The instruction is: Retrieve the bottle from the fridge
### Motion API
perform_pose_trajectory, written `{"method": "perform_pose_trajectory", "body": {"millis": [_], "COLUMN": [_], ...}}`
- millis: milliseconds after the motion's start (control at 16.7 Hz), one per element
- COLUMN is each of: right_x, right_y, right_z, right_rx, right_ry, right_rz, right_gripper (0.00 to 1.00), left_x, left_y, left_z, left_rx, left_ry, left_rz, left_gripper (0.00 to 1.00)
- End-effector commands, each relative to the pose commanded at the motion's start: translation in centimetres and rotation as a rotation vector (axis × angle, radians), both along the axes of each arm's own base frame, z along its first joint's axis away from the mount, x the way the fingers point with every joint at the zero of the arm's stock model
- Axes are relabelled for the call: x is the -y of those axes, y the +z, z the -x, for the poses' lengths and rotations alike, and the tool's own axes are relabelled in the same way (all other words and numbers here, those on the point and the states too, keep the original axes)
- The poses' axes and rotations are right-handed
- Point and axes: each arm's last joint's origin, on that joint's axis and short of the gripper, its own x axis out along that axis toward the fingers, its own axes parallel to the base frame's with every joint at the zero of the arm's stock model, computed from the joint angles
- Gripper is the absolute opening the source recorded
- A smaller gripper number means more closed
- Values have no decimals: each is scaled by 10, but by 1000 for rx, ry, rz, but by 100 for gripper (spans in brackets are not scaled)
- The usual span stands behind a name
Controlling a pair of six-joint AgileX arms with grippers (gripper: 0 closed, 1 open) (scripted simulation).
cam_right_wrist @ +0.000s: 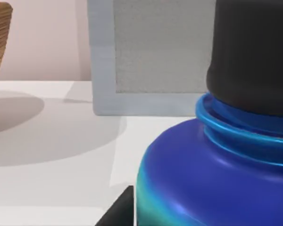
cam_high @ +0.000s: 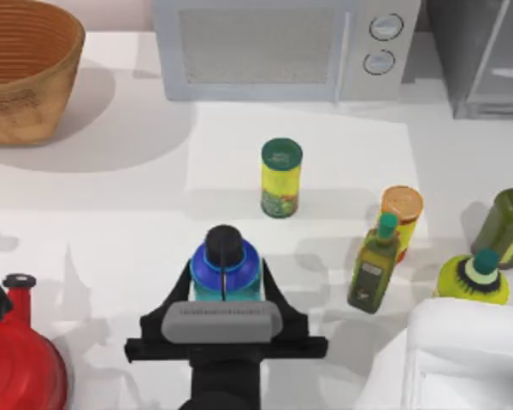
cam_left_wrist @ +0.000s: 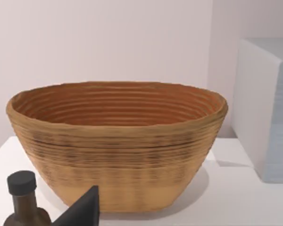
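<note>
Bottle (cam_high: 227, 265), one, round glossy blue with black domed cap, is gripped by the right gripper (cam_high: 227, 286); left gripper's fingers cannot be told.

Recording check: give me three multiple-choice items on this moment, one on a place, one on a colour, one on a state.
1. Where is the bottle?
A. Inside the fridge
B. Between the right gripper's fingers, near the table's front edge
C. In the basket

2. What colour is the bottle's cap?
A. Teal
B. Orange
C. Black

3. How does the can in front of the microwave stand?
A. Upright
B. Lying on its side
C. Upside down in the basket

Answers:
1 B: the top view shows the bottle with the right gripper closed around it, far from the fridge at the back right.
2 C: a black domed cap sits on the blue body.
3 A: the can stands on its base in front of the microwave, with its green top facing up.
</note>
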Motion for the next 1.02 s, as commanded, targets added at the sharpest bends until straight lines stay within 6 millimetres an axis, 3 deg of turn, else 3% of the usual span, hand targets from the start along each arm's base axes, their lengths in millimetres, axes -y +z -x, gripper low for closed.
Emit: {"method": "perform_pose_trajectory", "body": {"millis": [660,1020], "right_x": [0,0], "right_y": [0,0], "right_z": [0,0], "right_rx": [0,0], "right_ry": [0,0], "right_rz": [0,0], "right_gripper": [98,100], "left_x": [0,0], "left_y": [0,0], "left_z": [0,0], "left_rx": [0,0], "left_ry": [0,0], "left_rz": [0,0], "left_gripper": [100,100]}}
